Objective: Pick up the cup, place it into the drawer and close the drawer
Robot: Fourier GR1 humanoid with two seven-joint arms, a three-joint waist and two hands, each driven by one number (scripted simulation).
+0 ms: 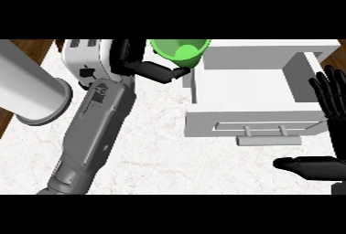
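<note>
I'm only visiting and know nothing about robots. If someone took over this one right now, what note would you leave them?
Left hand: curled round the green cup, at the back left corner of the open drawer.
Right hand: open, resting at the view's right edge beside the drawer.
Done: cup is in hand.
Left: set the cup inside the drawer, let go, push the drawer shut.
</note>
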